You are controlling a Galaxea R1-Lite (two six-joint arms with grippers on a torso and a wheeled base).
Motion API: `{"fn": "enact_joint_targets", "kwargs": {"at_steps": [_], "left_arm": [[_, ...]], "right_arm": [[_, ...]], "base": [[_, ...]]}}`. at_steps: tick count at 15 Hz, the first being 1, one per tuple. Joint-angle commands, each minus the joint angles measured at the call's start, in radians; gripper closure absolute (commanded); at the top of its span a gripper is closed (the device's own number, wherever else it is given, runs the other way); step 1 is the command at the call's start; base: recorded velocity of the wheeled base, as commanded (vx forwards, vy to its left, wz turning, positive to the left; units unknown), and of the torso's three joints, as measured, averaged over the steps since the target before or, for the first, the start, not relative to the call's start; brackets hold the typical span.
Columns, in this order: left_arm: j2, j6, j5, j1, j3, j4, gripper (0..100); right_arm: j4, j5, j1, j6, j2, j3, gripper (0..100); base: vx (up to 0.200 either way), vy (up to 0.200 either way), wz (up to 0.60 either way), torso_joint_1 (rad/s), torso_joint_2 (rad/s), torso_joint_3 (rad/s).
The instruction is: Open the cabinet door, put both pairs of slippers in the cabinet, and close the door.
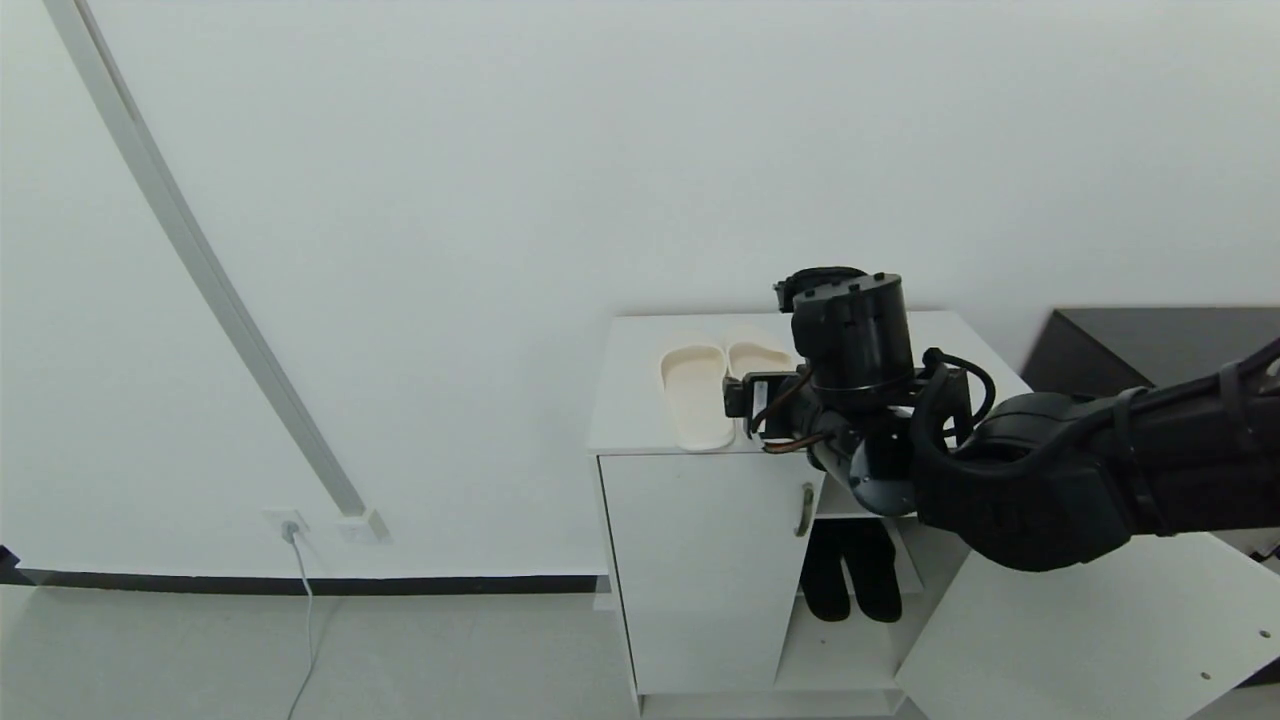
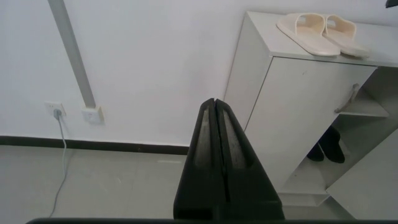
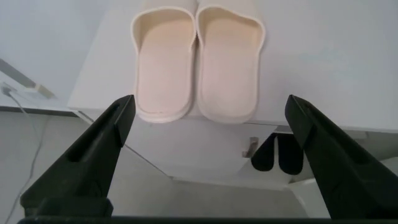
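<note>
Two cream slippers (image 3: pixel 186 68) lie heels toward the spread right pincer (image 3: pixel 209 102); left pincer (image 2: pixel 215 102) closed.

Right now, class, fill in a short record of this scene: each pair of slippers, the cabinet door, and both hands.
Cream slippers: side by side on top of the cabinet
Black slippers: inside the cabinet
Right door: swung open
Right hand: open, facing the cream slippers
Left hand: shut, away from the cabinet

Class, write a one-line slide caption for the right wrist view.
Open right claw hovers before cream slippers atop the white cabinet; black slippers sit inside.
</note>
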Motion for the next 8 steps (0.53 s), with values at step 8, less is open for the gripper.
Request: {"fn": "enact_joint_targets", "kwargs": {"at_steps": [8], "left_arm": [[0.001, -0.001, 0.002, 0.0, 0.0, 0.0, 100]], "right_arm": [[-0.229, 0.039, 0.005, -0.068, 0.118, 0.093, 0]], "base": [[0.025, 0.0, 0.0, 0.0, 0.0, 0.001]]}}
